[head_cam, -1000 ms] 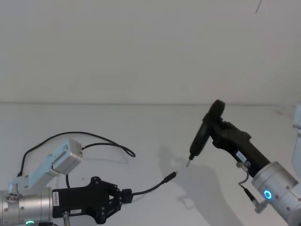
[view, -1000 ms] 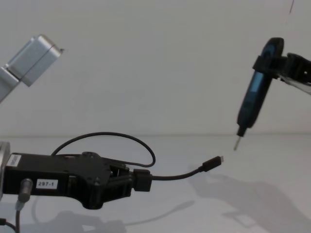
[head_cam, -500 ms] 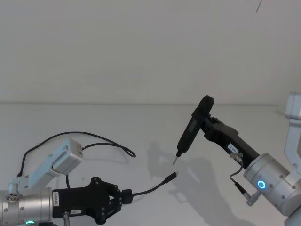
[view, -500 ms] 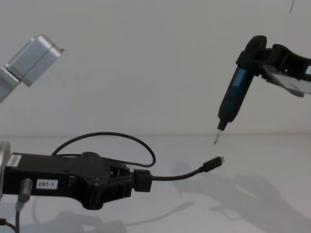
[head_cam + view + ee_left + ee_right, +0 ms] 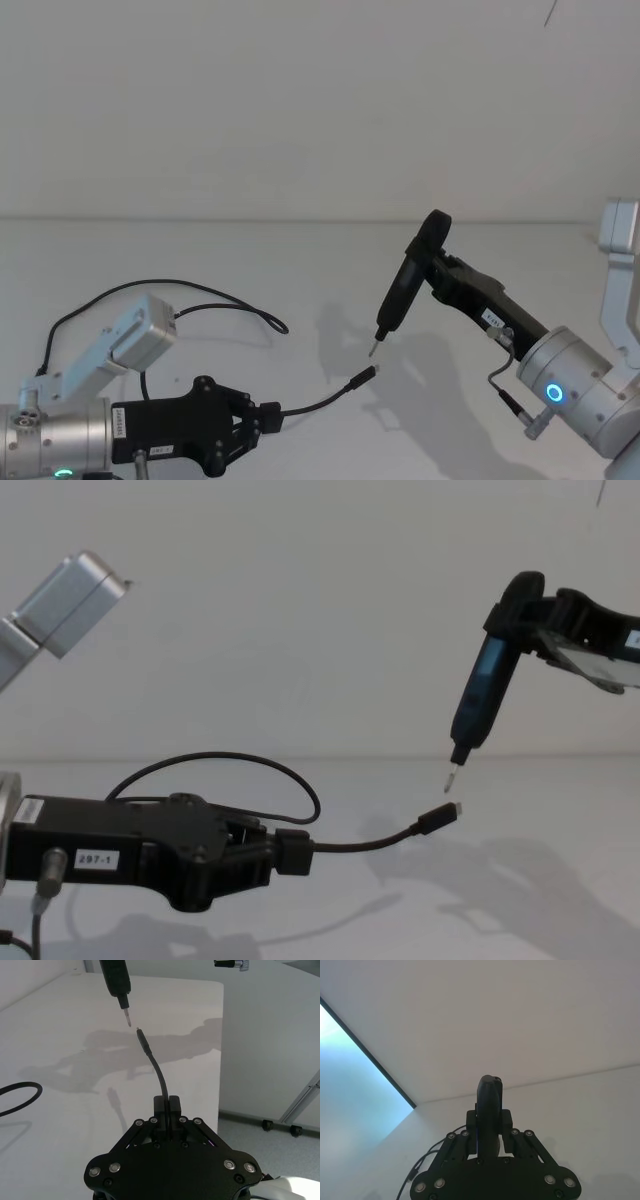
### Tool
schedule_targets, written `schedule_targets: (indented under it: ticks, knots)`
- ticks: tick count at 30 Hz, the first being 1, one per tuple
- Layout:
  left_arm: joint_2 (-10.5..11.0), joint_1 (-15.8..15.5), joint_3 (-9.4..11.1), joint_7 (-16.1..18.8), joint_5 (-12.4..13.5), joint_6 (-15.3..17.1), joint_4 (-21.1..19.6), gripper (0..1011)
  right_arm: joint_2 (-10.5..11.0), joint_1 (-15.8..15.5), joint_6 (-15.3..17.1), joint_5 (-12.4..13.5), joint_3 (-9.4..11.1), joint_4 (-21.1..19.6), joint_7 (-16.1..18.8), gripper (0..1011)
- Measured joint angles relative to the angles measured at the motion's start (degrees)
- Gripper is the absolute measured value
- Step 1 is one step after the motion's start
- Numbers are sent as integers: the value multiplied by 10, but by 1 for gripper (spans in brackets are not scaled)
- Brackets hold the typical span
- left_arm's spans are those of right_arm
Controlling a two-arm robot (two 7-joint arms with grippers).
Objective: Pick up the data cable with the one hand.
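fingers (image 5: 262, 852) of left gripper (image 5: 272, 853) clench data cable (image 5: 370, 841); right gripper (image 5: 530, 615) grasps pen tool (image 5: 478, 702).

black data cable (image 5: 370, 840), white table (image 5: 300, 270)

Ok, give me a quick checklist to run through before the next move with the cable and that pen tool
1. Left gripper shut on the data cable: ok.
2. Cable's plug lifted off the table and pointing toward the right arm: ok.
3. Pen-shaped tool held in the right gripper: ok.
4. Tool tip close to the plug end and apart from it: ok, a small gap shows in the left wrist view.
5. Tip lined up with the plug's opening: cannot tell.
6. Rest of the cable lying slack in a loop on the table, not snagged: ok.
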Motion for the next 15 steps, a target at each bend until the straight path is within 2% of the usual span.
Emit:
schedule_targets:
  ticks: [15]
  knots:
    - [0,0,0,0,0,0,0,60,8,-3,-5,-1,-2,3,-11,279]
